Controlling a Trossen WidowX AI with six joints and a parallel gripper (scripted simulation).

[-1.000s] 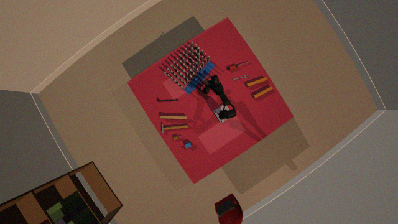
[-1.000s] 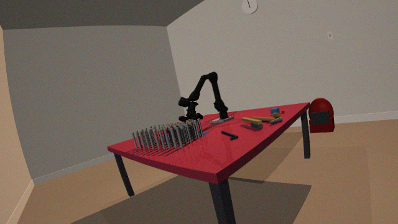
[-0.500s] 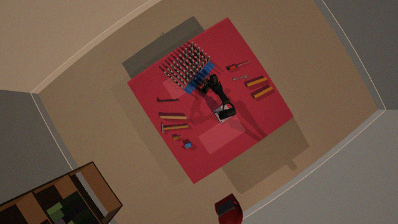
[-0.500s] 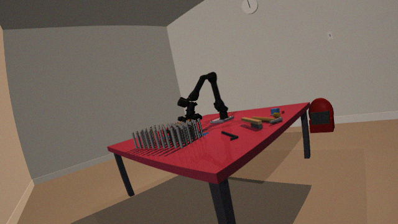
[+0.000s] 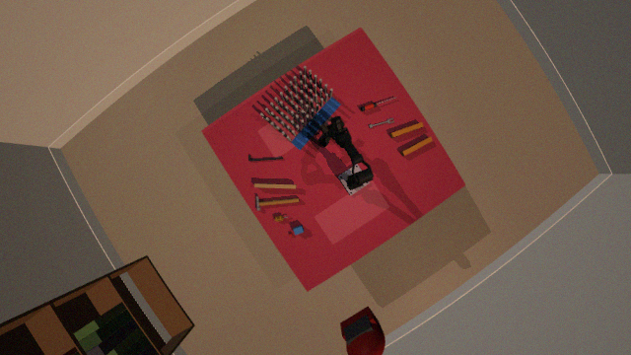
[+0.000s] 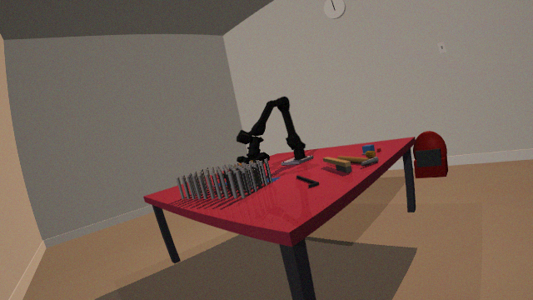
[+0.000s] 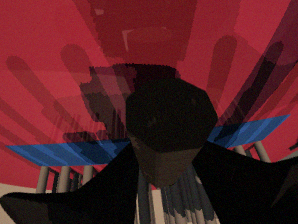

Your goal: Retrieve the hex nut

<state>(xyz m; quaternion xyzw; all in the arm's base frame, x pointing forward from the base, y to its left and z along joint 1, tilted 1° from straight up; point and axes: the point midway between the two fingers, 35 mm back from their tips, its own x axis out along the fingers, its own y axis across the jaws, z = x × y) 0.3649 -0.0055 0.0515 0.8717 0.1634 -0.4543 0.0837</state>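
The field of standing grey metal spacers (image 5: 296, 101) (image 6: 225, 181) (image 7: 180, 209) fills the middle of the far edge of the red table (image 5: 394, 197) (image 6: 283, 208). The blue taped strip (image 5: 315, 123) (image 7: 60, 152) runs along the field's front edge. My gripper (image 5: 322, 134) (image 6: 251, 158) (image 7: 162, 143) hangs low over the strip, right at the front row of spacers. It is shut on a dark tool (image 7: 169, 119), which I see end-on in the wrist view; it hides much of the strip and the spacers. The hex nut is not visible in any view.
A black L-shaped hook (image 5: 265, 158) (image 6: 308, 181), a yellow bar (image 5: 273, 185), a hammer (image 5: 276, 201) and a blue cube (image 5: 297, 229) lie left of the arm's base (image 5: 354, 178). A red screwdriver (image 5: 377, 104), a wrench (image 5: 382, 123) and two yellow blocks (image 5: 406, 129) (image 5: 417, 146) lie to the right.
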